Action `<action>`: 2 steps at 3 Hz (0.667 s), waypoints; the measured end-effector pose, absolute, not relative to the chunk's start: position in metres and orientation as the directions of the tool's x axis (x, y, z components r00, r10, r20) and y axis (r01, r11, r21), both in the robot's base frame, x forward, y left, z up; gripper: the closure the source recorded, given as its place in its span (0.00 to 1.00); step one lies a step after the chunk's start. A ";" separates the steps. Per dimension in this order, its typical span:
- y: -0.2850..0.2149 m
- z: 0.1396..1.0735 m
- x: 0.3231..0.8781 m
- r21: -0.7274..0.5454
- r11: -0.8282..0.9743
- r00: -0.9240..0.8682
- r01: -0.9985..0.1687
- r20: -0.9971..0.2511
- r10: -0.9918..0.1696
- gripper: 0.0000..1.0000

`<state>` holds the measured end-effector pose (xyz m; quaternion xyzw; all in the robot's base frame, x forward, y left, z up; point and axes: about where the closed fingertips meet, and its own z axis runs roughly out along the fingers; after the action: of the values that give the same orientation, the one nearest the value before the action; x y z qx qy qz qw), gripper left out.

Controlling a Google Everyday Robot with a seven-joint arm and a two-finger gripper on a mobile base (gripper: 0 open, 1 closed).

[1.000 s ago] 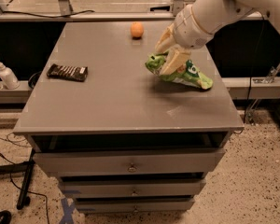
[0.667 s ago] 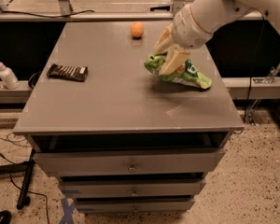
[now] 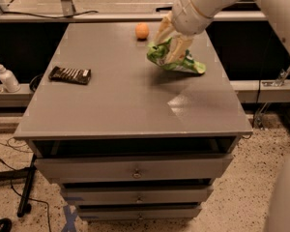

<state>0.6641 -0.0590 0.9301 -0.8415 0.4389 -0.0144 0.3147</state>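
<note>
My gripper (image 3: 171,42) hangs over the far right part of the grey table top (image 3: 125,105), at the end of the white arm that comes in from the upper right. It is shut on a green chip bag (image 3: 183,62). The bag is crumpled and tilted, and it hangs just above the table with its shadow underneath. An orange (image 3: 142,30) lies a short way to the left of the gripper, near the table's far edge.
A dark chocolate bar (image 3: 70,75) lies on the left side of the table. Below the top are drawers (image 3: 135,170), the upper one slightly open. A white pump bottle (image 3: 6,76) stands on a low ledge at the far left.
The gripper has risen and moved toward the far edge with the green chip bag in it. The bag has come up off the table surface.
</note>
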 end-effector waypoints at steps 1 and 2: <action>-0.054 0.930 0.699 -0.562 -0.538 0.721 -0.629 -0.161 -0.674 1.00; -0.068 0.928 0.731 -0.576 -0.593 0.763 -0.562 -0.085 -0.641 1.00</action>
<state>0.7313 -0.0681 0.9282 -0.8902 0.3379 -0.0657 0.2986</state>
